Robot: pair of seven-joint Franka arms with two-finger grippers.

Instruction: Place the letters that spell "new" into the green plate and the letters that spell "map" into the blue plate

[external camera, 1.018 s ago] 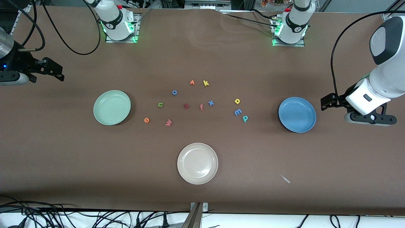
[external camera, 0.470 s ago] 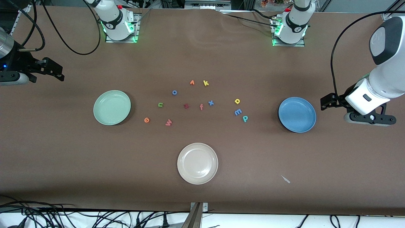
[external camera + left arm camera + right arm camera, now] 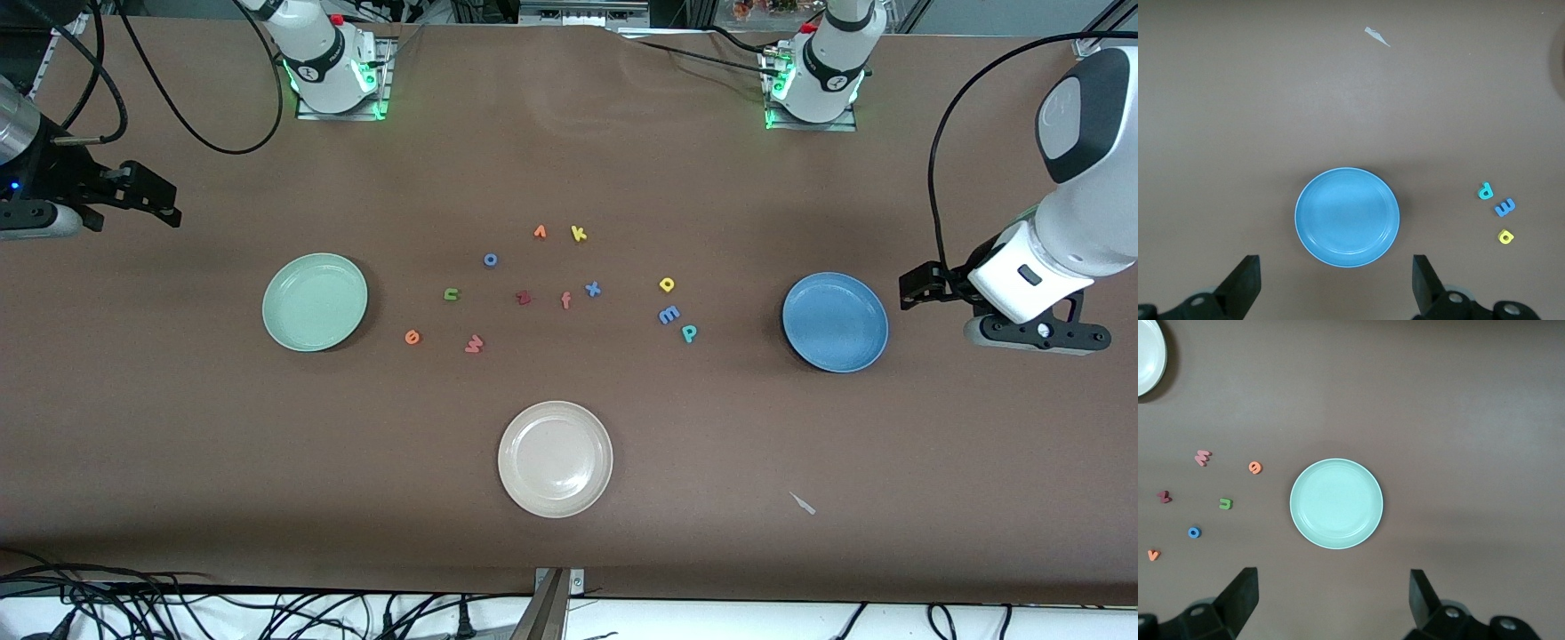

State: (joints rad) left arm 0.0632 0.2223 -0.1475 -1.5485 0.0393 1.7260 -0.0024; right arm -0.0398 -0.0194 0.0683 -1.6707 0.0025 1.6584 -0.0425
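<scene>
The green plate [image 3: 315, 302] lies toward the right arm's end and the blue plate [image 3: 835, 322] toward the left arm's end; nothing is in either. Near the green plate lie the olive "n" [image 3: 451, 294], orange "e" [image 3: 412, 337] and salmon "w" [image 3: 474, 343]. Near the blue plate lie the yellow "a" [image 3: 667, 284], blue "m" [image 3: 669, 314] and teal "p" [image 3: 689, 333]. My left gripper [image 3: 1335, 270] hangs open beside the blue plate [image 3: 1347, 217]. Beside the green plate [image 3: 1336, 503], my right gripper [image 3: 1331, 585] hangs open, holding nothing.
A cream-white plate [image 3: 555, 459] sits nearer the front camera, midway along the table. Other letters lie between the two groups: red "z" [image 3: 523, 298], "f" [image 3: 565, 300], blue "x" [image 3: 592, 288], blue "o" [image 3: 490, 260], yellow "k" [image 3: 578, 233]. A paper scrap [image 3: 803, 503] lies near the front edge.
The left arm's hand has not moved. Plates, letters and the right arm have not moved.
</scene>
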